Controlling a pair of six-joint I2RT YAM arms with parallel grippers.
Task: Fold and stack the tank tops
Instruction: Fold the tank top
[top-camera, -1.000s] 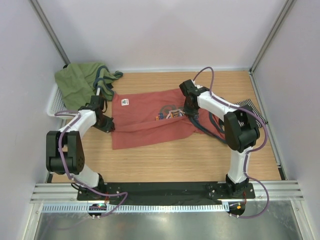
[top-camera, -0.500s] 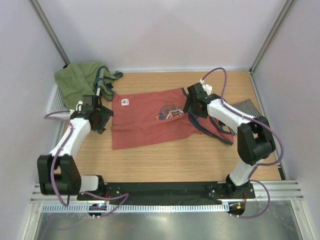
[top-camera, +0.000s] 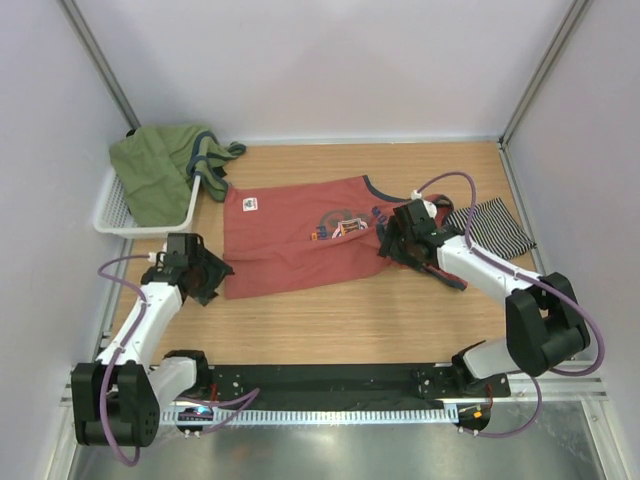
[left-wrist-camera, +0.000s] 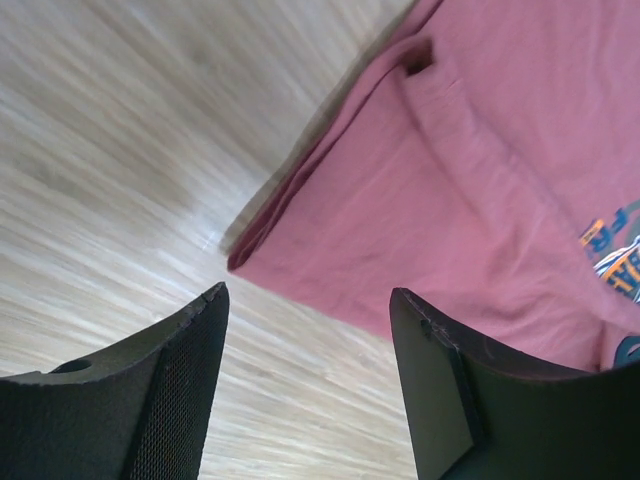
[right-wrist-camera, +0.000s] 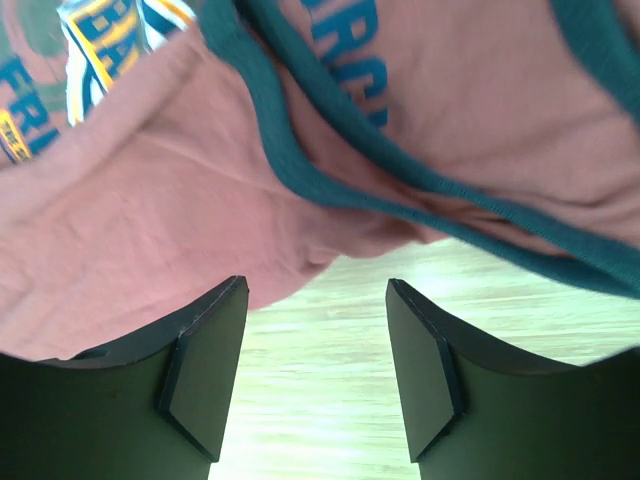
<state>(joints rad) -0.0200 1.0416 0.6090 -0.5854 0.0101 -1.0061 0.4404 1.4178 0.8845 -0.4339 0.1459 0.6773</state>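
Top external: creased salmon-red tank top (top-camera: 290, 238)

The salmon-red tank top (top-camera: 290, 235) with teal trim lies folded lengthwise on the table (top-camera: 330, 330). The striped tank top (top-camera: 495, 222) lies folded near its right end.

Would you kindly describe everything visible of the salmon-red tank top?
The salmon-red tank top is soft cloth spread on the table, its near edge folded over. Dark teal trim edges neck and armholes on the right; a colourful print sits centrally, a white label towards the left. The left end effector, open, is by its near corner; the right end effector, open, by the trimmed end.
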